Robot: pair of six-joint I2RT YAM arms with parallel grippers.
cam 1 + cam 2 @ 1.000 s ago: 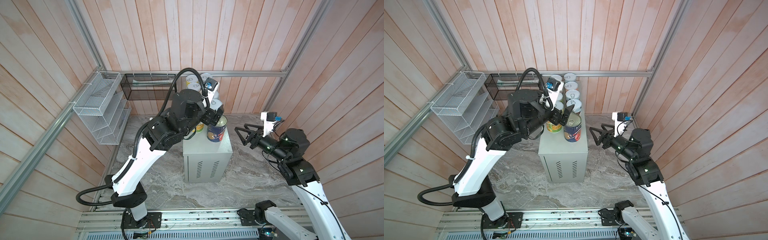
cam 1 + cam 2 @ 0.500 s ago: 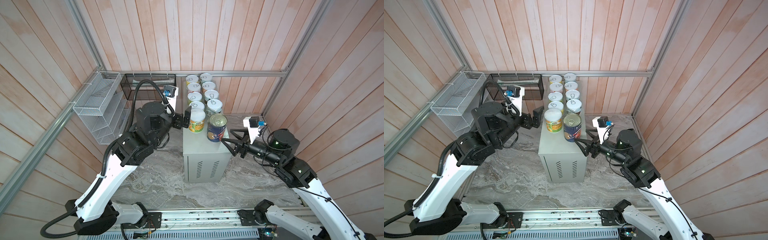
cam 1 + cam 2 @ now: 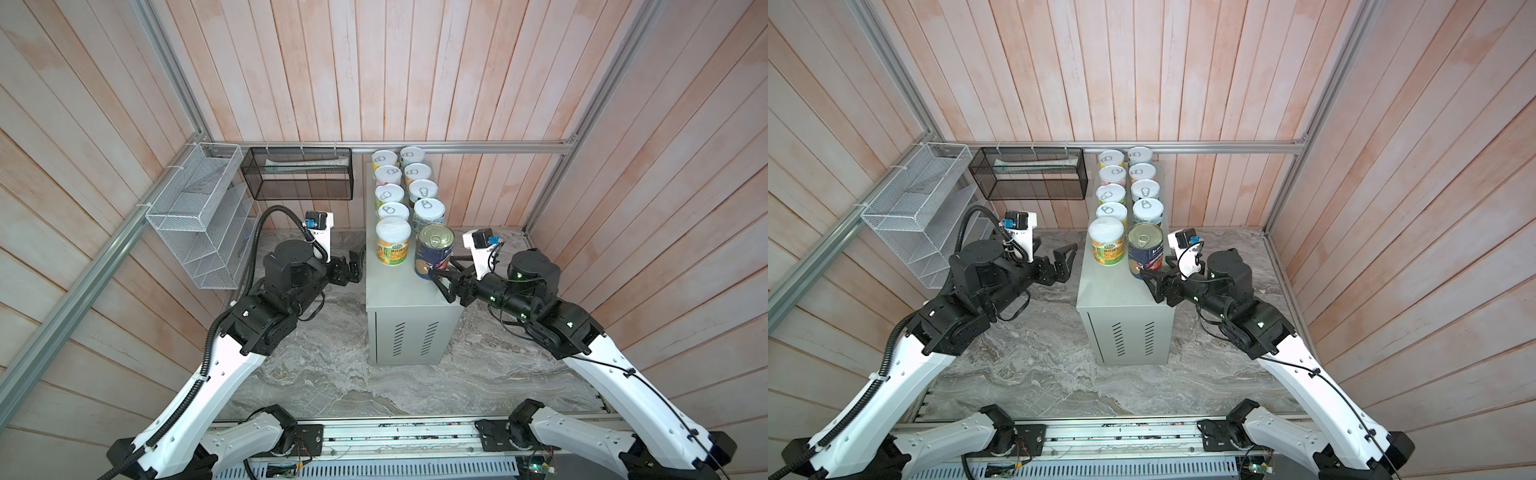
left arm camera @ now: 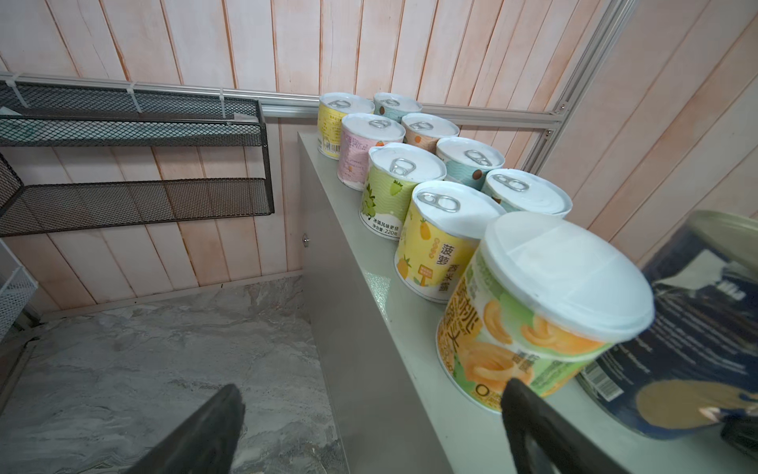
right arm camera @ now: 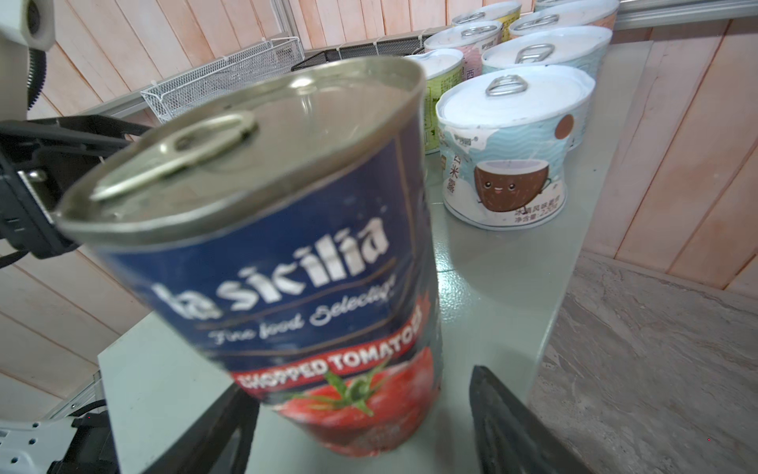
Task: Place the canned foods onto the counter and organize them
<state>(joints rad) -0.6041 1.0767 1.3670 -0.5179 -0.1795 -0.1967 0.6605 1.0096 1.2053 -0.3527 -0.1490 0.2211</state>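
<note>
on the counter [image 3: 409, 301], the right gripper [image 3: 444, 269] straddled the blue tin [image 3: 432, 253], one finger [image 5: 506, 422] clear of it; left gripper [image 3: 1070, 259] hung alongside, fingers [image 4: 533, 427] spread wide.

A robotics lab test cell, dressed like a pantry corner. Wooden plank walls [image 3: 415, 70] sit in bare aluminium framing [image 3: 457, 146]. Two robot arms, left arm [image 3: 232, 361] and right arm [image 3: 602, 365], rise from a metal rail base [image 3: 395, 436] with exposed wiring. A white mesh basket [image 3: 195, 216] and black mesh basket [image 3: 299, 174] (tied to the framing) hang above a marble-patterned surface [image 3: 332, 374]; canned foods [image 3: 390, 195] line the counter [image 3: 411, 299].
</note>
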